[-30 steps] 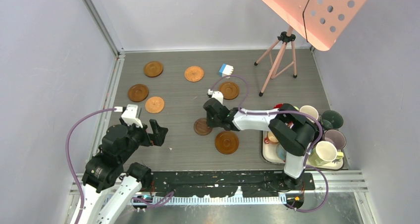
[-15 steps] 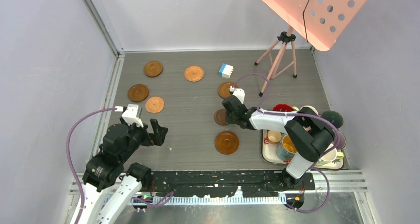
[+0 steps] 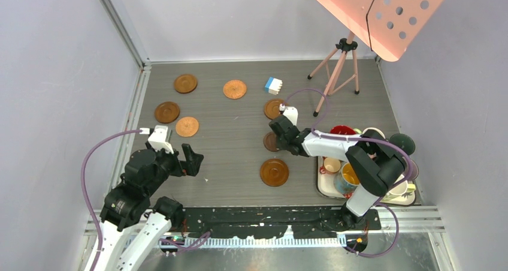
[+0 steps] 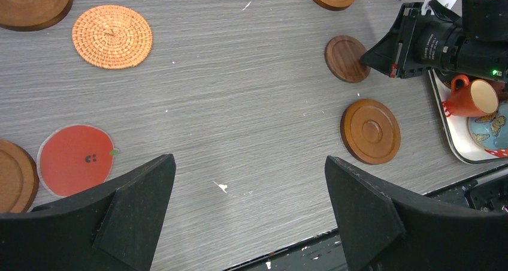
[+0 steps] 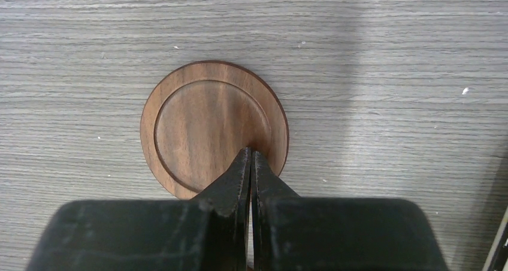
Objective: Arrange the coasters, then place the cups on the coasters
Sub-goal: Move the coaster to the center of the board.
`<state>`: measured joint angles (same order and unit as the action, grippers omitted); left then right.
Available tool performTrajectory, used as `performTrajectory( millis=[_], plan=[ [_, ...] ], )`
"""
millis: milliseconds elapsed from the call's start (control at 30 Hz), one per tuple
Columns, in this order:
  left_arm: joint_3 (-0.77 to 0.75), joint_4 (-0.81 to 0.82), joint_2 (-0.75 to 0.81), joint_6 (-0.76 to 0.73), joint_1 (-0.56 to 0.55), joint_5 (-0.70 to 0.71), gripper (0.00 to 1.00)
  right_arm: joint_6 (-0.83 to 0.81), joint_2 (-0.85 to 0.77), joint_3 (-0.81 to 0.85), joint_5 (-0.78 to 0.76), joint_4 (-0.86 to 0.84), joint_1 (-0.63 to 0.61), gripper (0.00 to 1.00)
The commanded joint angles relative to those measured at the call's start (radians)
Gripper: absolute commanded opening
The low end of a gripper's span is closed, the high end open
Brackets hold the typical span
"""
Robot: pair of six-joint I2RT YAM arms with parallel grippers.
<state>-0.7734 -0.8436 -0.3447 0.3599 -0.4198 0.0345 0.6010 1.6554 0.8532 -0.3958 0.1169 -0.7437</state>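
Note:
Several round coasters lie on the grey table. My right gripper point(image 5: 250, 152) is shut, its closed tips pressing down on the near rim of a dark brown rimmed coaster point(image 5: 212, 127), seen from above point(image 3: 269, 142) mid-table. A larger wooden coaster point(image 3: 274, 172) lies nearer me, another point(image 3: 276, 108) farther off. More coasters point(image 3: 186, 83) point(image 3: 235, 89) point(image 3: 167, 112) point(image 3: 187, 126) lie at the left. My left gripper point(image 4: 248, 160) hangs open over bare table, with a red coaster point(image 4: 75, 159) to its left. The cups point(image 3: 342, 130) point(image 3: 330, 165) crowd the white tray point(image 3: 322, 187) at the right.
A blue-and-white block point(image 3: 274, 85) sits at the back. A pink tripod stand point(image 3: 338, 67) with a perforated board point(image 3: 383, 13) rises at the back right. Walls close in left, right and behind.
My right gripper, still shut, has slid the dark brown coaster to the right and a little farther away. The left arm has not moved.

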Motion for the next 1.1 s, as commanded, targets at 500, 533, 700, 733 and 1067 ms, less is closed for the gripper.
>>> performTrajectory(
  millis=[500,533,700,733,1067],
  plan=[
    [0.0,0.014,0.009,0.004,-0.004,-0.002,1.0,-0.108,0.029,0.256,0.017,-0.016,0.081,0.05],
    [0.001,0.013,0.011,0.004,-0.004,-0.001,1.0,-0.107,0.053,0.27,0.022,-0.021,0.088,0.05],
    [0.005,0.018,0.022,0.004,-0.004,-0.002,1.0,-0.087,0.138,0.362,0.037,-0.023,0.134,0.05],
    [0.005,0.018,0.021,0.004,-0.004,-0.002,1.0,-0.083,0.157,0.38,0.038,-0.023,0.141,0.05],
    [0.003,0.019,0.015,0.001,-0.004,-0.014,1.0,-0.068,0.299,0.484,0.015,-0.018,0.174,0.05]
  ],
)
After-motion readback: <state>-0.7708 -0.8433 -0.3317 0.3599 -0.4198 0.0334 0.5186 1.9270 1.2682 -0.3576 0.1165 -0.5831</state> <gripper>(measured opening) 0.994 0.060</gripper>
